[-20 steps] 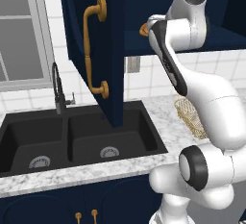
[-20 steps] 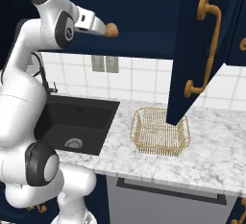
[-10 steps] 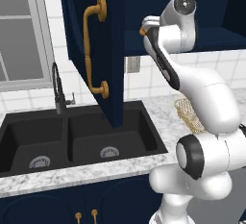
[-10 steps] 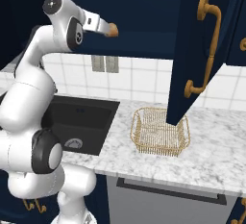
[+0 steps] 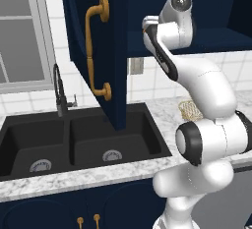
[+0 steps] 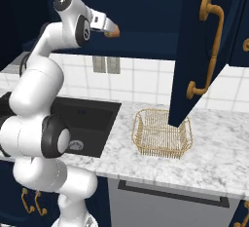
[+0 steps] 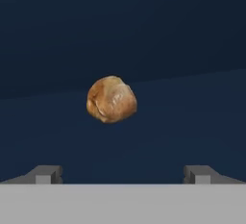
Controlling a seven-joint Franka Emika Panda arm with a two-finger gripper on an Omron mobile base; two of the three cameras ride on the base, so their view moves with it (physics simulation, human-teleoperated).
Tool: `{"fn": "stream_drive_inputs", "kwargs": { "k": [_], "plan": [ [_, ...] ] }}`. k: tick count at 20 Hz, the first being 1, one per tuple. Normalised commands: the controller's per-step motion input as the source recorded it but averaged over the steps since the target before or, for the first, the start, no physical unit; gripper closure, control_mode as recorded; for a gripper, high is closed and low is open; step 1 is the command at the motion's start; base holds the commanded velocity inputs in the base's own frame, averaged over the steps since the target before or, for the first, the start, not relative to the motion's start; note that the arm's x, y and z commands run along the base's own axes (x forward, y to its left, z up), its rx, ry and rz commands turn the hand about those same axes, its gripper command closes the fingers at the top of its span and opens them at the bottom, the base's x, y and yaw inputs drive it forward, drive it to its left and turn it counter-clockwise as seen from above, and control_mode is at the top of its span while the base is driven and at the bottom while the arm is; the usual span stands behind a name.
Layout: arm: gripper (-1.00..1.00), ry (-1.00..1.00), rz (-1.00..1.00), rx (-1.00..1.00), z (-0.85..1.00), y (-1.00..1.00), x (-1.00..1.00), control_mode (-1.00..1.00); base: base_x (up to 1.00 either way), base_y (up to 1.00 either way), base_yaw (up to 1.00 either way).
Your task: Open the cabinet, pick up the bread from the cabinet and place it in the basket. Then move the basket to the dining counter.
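Since a second ago the arm has reached forward toward the cabinet, upper link more upright; bread, basket and doors lie as before.

Gripper (image 7: 123,174) — fingertips (image 7: 45,174) at the bottom corners of the hand view, spread wide, nothing between them. In the right base view the hand itself stands out clearly against the dark cabinet.

Basket (image 6: 163,133) sits on the marble counter (image 6: 214,160) right of the black double sink (image 5: 74,142). It is empty, its far right corner hidden by the open door (image 6: 199,46). In the left base view only a sliver shows behind the arm.

Bread (image 7: 111,99) — round brown roll, lies on the navy shelf inside the cabinet (image 5: 211,39), ahead of the fingers and apart from them. In the right base view it shows just past the hand.
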Motion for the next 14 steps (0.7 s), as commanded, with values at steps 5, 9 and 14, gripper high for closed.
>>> {"fn": "stream_drive_inputs", "kwargs": {
  "k": [5, 9, 14],
  "plan": [
    [-1.0, 0.0, 0.0, 0.0, -0.03, 0.0, 0.52, -1.0, 0.0, 0.0, 0.0],
    [-1.0, 0.0, 0.0, 0.0, -0.09, 0.0, 0.44, -1.0, 0.0, 0.0, 0.0],
    [-1.0, 0.0, 0.0, 0.0, -0.2, 0.0, 0.44, -1.0, 0.0, 0.0, 0.0]
  ]
}}
